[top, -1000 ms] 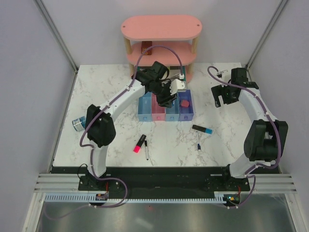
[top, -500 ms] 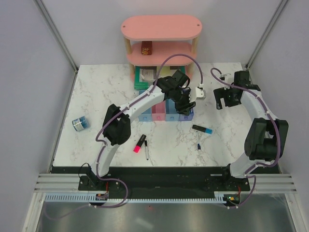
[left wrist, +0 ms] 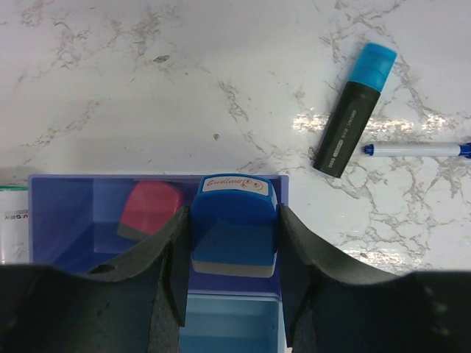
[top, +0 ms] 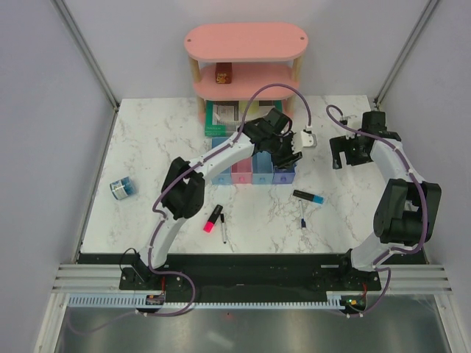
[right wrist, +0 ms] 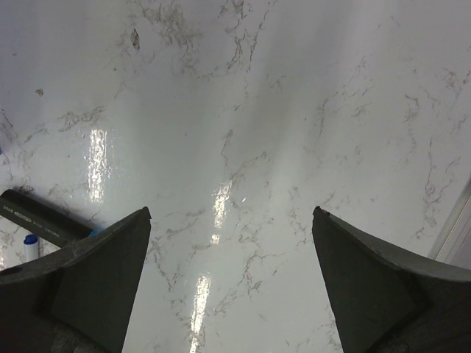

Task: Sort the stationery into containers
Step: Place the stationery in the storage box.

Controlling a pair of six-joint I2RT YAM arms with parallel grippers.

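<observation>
- Blue stamp (left wrist: pixel 234 209) is pinched between the fingers of the left gripper (left wrist: pixel 232 220), held clear above the tray row rather than resting in it.
- Big change in the last second. The left arm was folded over the middle of the row, and it has now swung right and stretched out, so the load hangs at the near edge of the purple-blue tray (left wrist: pixel 66 213).
- The pink stamp (left wrist: pixel 151 209) lies in that end tray, just beside the carried piece, where it was a second ago.
- My read is that like goes with like, and the drop looks close. The grip sits over the purple-blue tray itself.
- The right gripper (right wrist: pixel 231 213) has its fingers spread wide and holds nothing. It has drifted slightly outward over bare marble table (right wrist: pixel 243 110), keeping out of the way.
- Nothing else has budged. The black-and-blue highlighter (top: pixel 307 196) and a thin pen (top: pixel 302 217) lie in front of the trays, the pink highlighter (top: pixel 213 218) and the second pen (top: pixel 223 228) lie nearer the bases, and the tape roll (top: pixel 122 188) sits far left. All five are still to be sorted.
</observation>
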